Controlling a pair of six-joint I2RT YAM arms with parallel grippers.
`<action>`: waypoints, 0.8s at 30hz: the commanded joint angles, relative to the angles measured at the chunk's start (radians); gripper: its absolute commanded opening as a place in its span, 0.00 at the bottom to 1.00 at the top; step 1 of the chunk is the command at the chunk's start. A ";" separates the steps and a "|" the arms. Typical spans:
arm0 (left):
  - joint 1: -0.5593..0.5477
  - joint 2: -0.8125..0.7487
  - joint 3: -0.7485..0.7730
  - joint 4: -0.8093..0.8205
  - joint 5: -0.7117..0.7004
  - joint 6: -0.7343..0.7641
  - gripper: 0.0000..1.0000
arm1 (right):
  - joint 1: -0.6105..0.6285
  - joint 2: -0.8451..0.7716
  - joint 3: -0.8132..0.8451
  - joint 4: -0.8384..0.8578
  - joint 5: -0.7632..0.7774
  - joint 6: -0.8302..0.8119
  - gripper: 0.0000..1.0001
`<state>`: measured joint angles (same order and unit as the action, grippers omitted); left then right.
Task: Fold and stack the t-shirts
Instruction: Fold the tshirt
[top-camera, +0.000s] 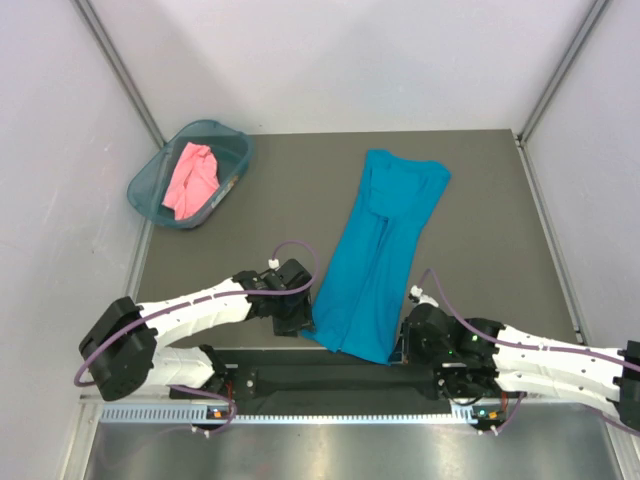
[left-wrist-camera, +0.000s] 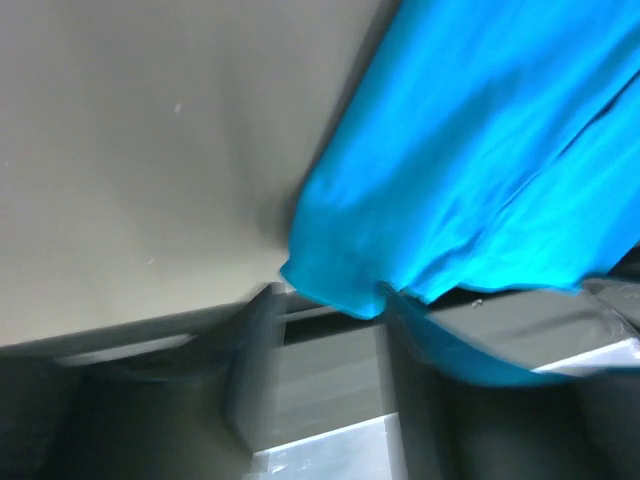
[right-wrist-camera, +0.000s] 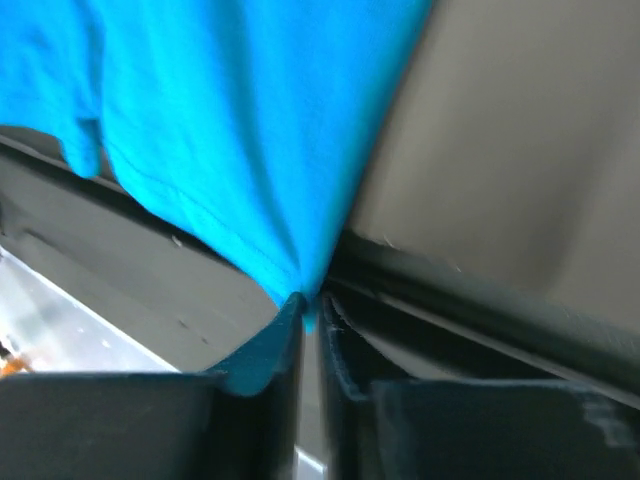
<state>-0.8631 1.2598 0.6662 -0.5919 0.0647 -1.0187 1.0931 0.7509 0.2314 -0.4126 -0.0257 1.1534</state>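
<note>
The teal-blue t-shirt (top-camera: 385, 235) lies folded lengthwise in a long strip, running from the far middle of the table to its near edge. My left gripper (top-camera: 300, 318) is at the strip's near left corner. In the left wrist view its blurred jaws (left-wrist-camera: 330, 300) stand apart, with the shirt's hem (left-wrist-camera: 450, 180) at the tips and draping over the right finger (left-wrist-camera: 400, 345). My right gripper (top-camera: 405, 345) is at the near right corner, and its jaws (right-wrist-camera: 310, 305) are shut on the shirt's corner (right-wrist-camera: 230, 130). The salmon-pink t-shirt (top-camera: 192, 180) lies crumpled in the basket.
The teal plastic basket (top-camera: 236, 145) stands at the table's far left corner. The near end of the blue shirt hangs over the table's front edge onto the black rail (top-camera: 320, 380). White walls close in the table on the left, back and right.
</note>
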 joint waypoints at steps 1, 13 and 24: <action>-0.025 -0.020 0.021 -0.090 -0.015 0.000 0.58 | 0.013 -0.067 0.031 -0.157 -0.051 0.009 0.16; 0.134 0.140 0.462 0.083 -0.184 0.472 0.77 | -0.709 0.146 0.405 -0.243 -0.025 -0.523 0.78; 0.345 0.674 0.838 0.714 -0.036 0.673 0.71 | -1.082 0.793 0.813 0.194 -0.052 -0.606 0.76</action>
<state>-0.5453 1.8523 1.4261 -0.1741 -0.0460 -0.4377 0.0628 1.4418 0.9588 -0.4191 -0.0605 0.5682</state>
